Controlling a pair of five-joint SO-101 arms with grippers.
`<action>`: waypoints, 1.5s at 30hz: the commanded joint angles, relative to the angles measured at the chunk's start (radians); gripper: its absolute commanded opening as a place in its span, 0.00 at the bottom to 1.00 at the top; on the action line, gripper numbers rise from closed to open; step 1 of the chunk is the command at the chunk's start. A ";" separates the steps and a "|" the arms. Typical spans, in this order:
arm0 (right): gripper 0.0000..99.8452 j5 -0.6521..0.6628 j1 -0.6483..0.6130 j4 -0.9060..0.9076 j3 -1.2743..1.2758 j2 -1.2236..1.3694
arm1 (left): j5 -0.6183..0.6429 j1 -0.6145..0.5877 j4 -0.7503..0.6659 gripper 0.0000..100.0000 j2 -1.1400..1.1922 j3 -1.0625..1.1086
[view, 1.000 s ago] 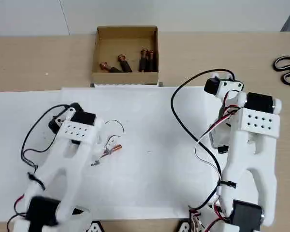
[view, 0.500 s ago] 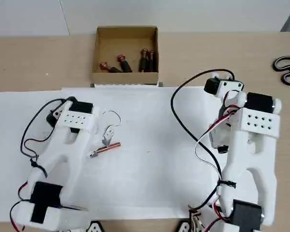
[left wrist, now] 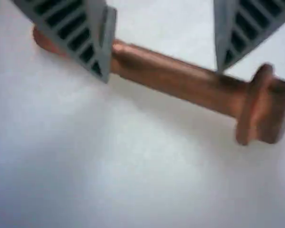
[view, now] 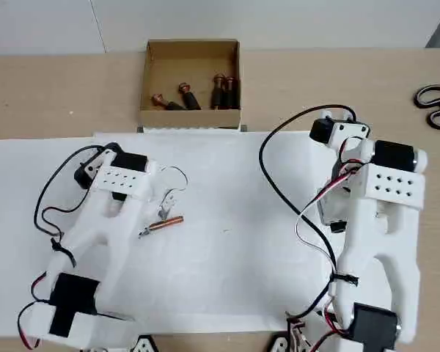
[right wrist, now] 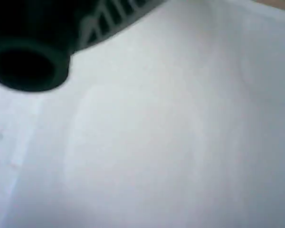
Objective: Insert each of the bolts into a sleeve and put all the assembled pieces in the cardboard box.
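Observation:
A copper bolt (view: pixel 169 222) (left wrist: pixel 180 83) lies on the white paper (view: pixel 235 257). My left gripper (view: pixel 155 224) (left wrist: pixel 161 71) is open, with both fingertips above the bolt, spaced along its shaft, and the flanged head sticking out to one side. The cardboard box (view: pixel 193 117) at the back holds several bolt-and-sleeve pieces (view: pixel 187 95). At the right side of the paper, my right gripper (view: pixel 334 213) is shut on a black sleeve (right wrist: pixel 28 66), held just above the paper with its open bore towards the right wrist camera.
Scissors (view: pixel 436 104) lie on the wooden table at the far right. Black cables loop from both arms over the paper. Bare white paper stretches between the two arms.
The left arm eased a little forward. The bolt now lies in about the same place on the paper, under open fingers. The right arm has stayed still.

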 commanded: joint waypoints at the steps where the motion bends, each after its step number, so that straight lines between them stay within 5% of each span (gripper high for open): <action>1: 0.00 -0.005 0.010 -0.013 -0.003 -0.041 | -0.008 0.064 0.009 0.15 0.012 -0.015; 9: 0.00 -0.005 0.010 -0.015 -0.003 -0.036 | -0.008 0.097 0.130 0.15 0.020 -0.217; 28: 0.00 -0.005 0.012 -0.013 -0.002 -0.035 | -0.107 0.091 0.338 0.14 0.011 -0.236; 33: 0.00 -0.003 0.012 -0.013 -0.002 -0.035 | -0.267 0.091 0.338 0.00 0.011 -0.325; 38: 0.00 -0.003 0.012 -0.008 -0.002 -0.035 | -0.468 0.089 0.338 0.01 0.020 -0.384; 45: 0.00 -0.003 0.012 -0.007 -0.002 -0.035 | -0.997 0.063 0.336 0.01 0.021 -0.348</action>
